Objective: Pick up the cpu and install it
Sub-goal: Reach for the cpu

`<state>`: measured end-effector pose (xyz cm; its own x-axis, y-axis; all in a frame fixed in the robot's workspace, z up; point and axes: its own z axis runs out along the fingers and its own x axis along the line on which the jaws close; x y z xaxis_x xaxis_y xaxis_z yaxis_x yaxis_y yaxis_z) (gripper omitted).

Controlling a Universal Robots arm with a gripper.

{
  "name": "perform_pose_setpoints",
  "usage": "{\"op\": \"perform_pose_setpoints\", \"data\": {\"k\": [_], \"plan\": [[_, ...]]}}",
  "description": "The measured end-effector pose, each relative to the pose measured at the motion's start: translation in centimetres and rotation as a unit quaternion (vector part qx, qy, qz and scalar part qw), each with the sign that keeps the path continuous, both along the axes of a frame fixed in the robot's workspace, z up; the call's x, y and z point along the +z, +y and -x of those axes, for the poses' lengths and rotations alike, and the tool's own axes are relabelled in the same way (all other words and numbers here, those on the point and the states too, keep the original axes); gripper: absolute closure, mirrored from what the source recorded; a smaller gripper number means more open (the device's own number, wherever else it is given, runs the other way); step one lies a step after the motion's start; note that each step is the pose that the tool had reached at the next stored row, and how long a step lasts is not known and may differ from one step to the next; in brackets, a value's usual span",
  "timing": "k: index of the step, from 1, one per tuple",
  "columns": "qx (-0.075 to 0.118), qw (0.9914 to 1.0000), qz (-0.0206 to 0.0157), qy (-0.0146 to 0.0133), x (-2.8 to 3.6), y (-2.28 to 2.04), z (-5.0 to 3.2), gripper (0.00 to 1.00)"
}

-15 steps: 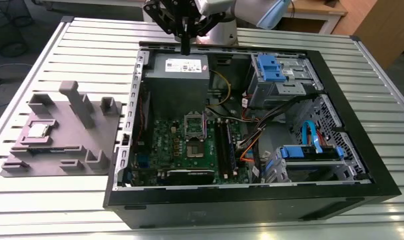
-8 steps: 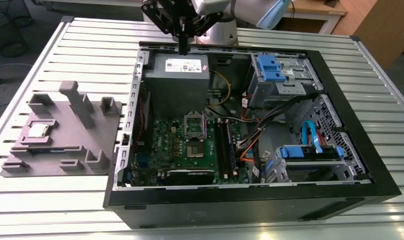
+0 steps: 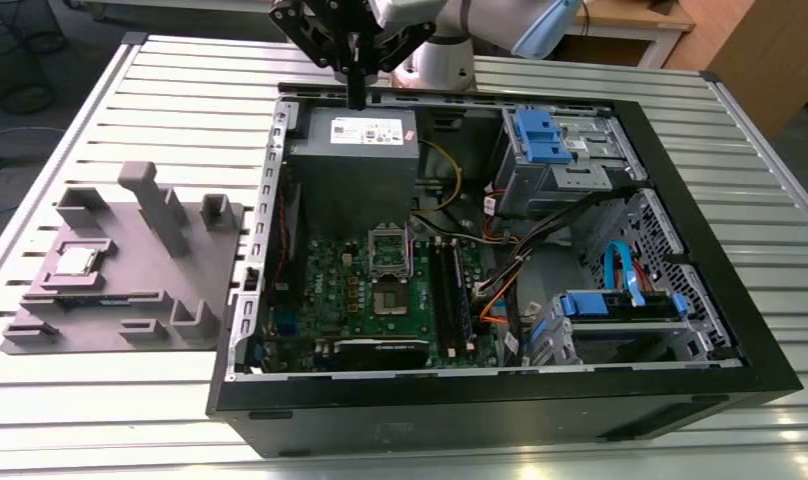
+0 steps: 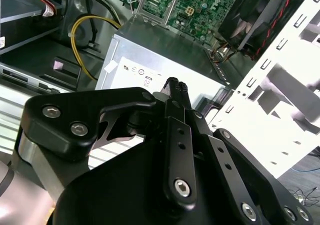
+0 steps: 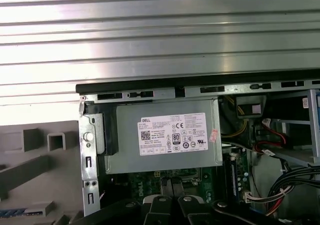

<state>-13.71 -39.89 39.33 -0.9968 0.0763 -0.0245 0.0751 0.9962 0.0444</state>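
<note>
The cpu (image 3: 81,261), a small silver square chip, lies flat on a grey holder block (image 3: 117,270) on the table, at the exterior view's left of the open computer case (image 3: 511,400). My gripper (image 3: 359,98) hangs over the far edge of the case, above the grey power supply (image 3: 357,140), far from the chip. Its black fingers (image 4: 176,85) are pressed together with nothing between them. The second wrist view shows the shut fingertips (image 5: 171,182) over the power supply (image 5: 165,135). The square socket (image 3: 389,300) sits on the green motherboard (image 3: 357,320), with its metal frame (image 3: 388,245) raised.
Inside the case are drive cages with blue clips (image 3: 551,140), bundled cables (image 3: 511,270) and a black memory slot strip (image 3: 451,290). Tall posts (image 3: 144,195) rise from the holder block. The slatted metal table (image 3: 177,90) surrounds the case.
</note>
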Motion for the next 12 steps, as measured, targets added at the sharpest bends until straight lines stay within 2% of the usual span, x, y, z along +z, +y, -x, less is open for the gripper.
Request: {"op": "perform_pose_setpoints", "data": {"k": [6, 12], "plan": [[0.000, 1.00000, 0.0000, 0.0000, 0.00, 0.00, 0.56, 0.89], [0.000, 1.00000, 0.0000, 0.0000, 0.00, 0.00, 0.66, 0.89]]}}
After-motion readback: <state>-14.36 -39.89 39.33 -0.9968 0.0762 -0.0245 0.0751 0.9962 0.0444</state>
